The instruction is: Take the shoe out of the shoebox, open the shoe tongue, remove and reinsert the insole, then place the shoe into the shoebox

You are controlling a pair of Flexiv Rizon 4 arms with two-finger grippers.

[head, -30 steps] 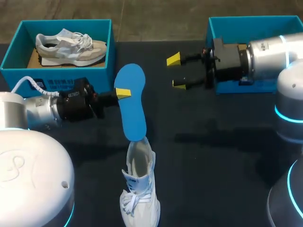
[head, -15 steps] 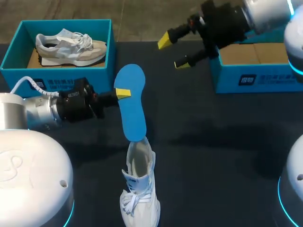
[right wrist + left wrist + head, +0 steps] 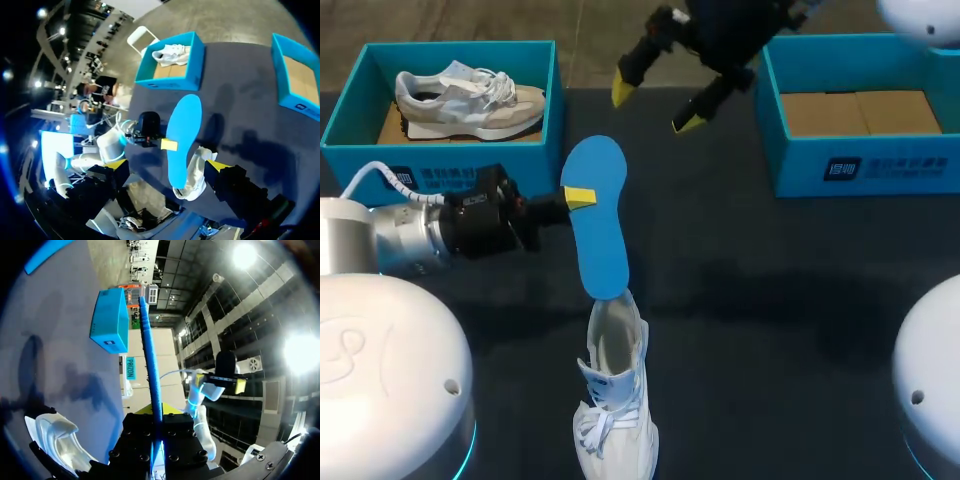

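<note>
L gripper (image 3: 578,197) is clamped on the blue insole (image 3: 600,250) abt mid-length; insole's lower end sits at the opening of the white shoe (image 3: 615,410) on the table (image 3: 770,300); R gripper (image 3: 656,108) hangs wide open w/ nothing in it, up btwn the left shoebox (image 3: 420,155) and right shoebox (image 3: 860,170)

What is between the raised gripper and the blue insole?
Nothing stands there. In the head view, only bare dark table shows between the open right gripper and the insole.
</note>
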